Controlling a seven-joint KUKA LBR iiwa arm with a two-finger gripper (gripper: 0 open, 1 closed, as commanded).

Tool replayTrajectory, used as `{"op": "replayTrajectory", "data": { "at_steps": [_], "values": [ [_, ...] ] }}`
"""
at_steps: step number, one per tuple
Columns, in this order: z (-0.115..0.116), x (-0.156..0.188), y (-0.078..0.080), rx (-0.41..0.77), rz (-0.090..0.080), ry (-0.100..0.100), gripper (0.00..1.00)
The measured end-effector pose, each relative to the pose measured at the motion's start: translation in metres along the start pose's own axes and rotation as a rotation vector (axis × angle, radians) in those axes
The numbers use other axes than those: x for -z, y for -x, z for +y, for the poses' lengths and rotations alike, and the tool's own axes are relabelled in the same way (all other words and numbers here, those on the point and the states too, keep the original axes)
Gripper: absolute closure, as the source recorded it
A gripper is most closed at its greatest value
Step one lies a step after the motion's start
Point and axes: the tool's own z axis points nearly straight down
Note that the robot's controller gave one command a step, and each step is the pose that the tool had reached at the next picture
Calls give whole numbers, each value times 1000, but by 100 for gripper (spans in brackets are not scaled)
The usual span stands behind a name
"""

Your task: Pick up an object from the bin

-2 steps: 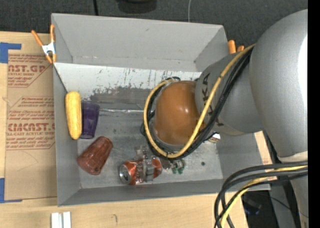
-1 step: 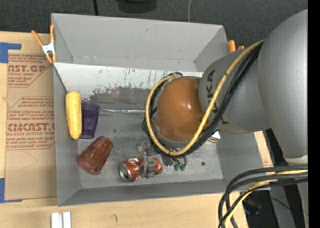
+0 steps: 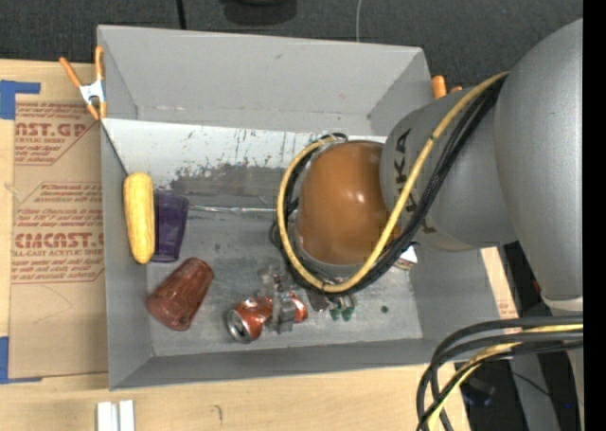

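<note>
My gripper (image 3: 281,289) reaches down at the bin's front middle, mostly hidden under the arm's orange dome. Its tip is right at a crushed red and silver can (image 3: 254,318) that lies on its side near the front wall. The view does not show whether it touches the can. A small dark green piece (image 3: 342,312) lies just right of the can, under the wrist.
At the front left lies a reddish-brown cylinder (image 3: 180,294). Further back on the left, a yellow corn-cob-like thing (image 3: 139,216) rests against a purple block (image 3: 170,226). The arm covers the bin's right half.
</note>
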Motion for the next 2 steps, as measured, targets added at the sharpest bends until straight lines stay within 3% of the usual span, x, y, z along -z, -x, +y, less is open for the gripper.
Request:
{"op": "replayTrajectory", "data": {
  "at_steps": [2],
  "values": [
    [0,17,-2,0,7,-1,100]
  ]
}}
